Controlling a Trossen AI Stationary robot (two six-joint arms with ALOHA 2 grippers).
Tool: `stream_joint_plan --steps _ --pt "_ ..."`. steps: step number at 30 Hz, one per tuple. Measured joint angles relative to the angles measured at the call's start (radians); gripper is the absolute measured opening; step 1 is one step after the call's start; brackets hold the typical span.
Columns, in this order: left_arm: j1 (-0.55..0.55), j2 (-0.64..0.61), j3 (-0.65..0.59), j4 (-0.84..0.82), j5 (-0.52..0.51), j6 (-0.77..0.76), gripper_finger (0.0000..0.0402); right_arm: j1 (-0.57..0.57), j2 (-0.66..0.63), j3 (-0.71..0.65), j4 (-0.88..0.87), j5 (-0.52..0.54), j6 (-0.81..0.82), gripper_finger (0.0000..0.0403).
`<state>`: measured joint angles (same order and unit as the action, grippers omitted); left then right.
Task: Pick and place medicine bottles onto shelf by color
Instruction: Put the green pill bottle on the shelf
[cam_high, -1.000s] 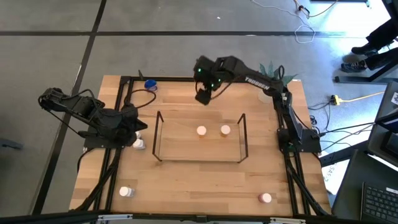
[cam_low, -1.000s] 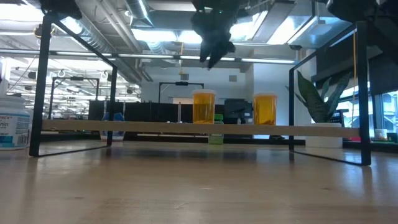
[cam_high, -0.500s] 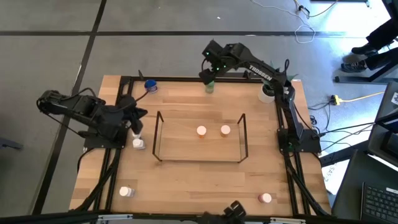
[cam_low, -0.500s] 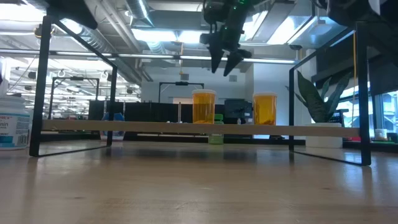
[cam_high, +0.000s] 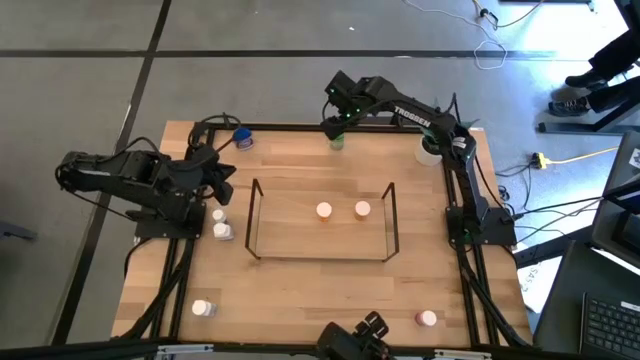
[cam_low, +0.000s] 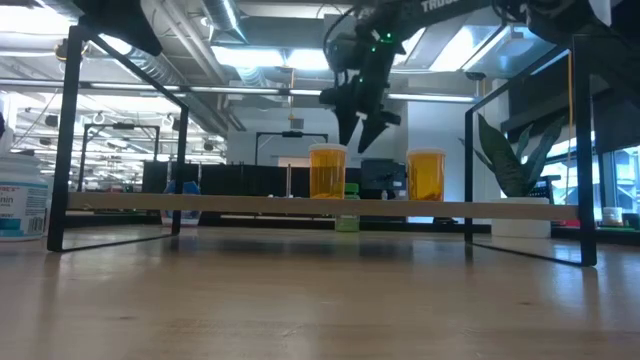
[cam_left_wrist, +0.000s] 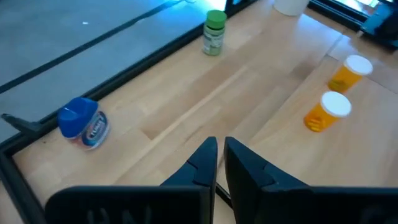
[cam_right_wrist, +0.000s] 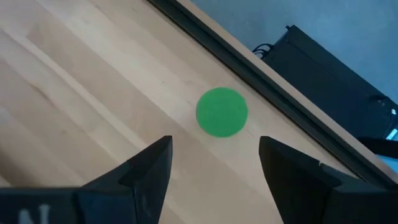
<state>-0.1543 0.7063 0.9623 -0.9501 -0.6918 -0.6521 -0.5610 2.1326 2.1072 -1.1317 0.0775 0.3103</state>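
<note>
Hovering w/ fingers apart, empty: right tool (cam_right_wrist: 214, 168) above green-capped bottle (cam_right_wrist: 222, 112) nr table's back edge (cam_right_wrist: 249, 65).

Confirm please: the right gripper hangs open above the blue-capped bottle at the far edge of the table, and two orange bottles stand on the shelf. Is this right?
Not quite. The right gripper hangs open above the green-capped bottle, as the right wrist view shows. The blue-capped bottle lies farther left. Two orange bottles do stand on the shelf.

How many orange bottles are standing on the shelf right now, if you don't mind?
2: both on the shelf, side by side near its middle, one orange bottle left of the other. None looks hidden.
</note>
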Motion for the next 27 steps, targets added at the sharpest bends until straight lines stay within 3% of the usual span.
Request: stream_joint_plan --steps 8,14,22,27 --pt "0.000 0.000 0.000 -0.001 -0.004 0.066 0.0025 0.000 0.000 -0.095 0.071 -0.027 0.001 0.0241" --pt "0.000 0.000 0.000 -0.002 -0.131 0.096 0.0025 0.000 0.000 -0.103 0.070 -0.074 0.110 0.0241" --pt "0.031 0.000 0.000 -0.003 -0.156 0.367 0.0025 0.000 0.000 -0.103 0.081 -0.072 0.158 0.0241" --pt "0.030 0.000 0.000 -0.001 -0.150 0.456 0.0025 0.008 0.000 -0.103 0.082 -0.072 0.156 0.0241"
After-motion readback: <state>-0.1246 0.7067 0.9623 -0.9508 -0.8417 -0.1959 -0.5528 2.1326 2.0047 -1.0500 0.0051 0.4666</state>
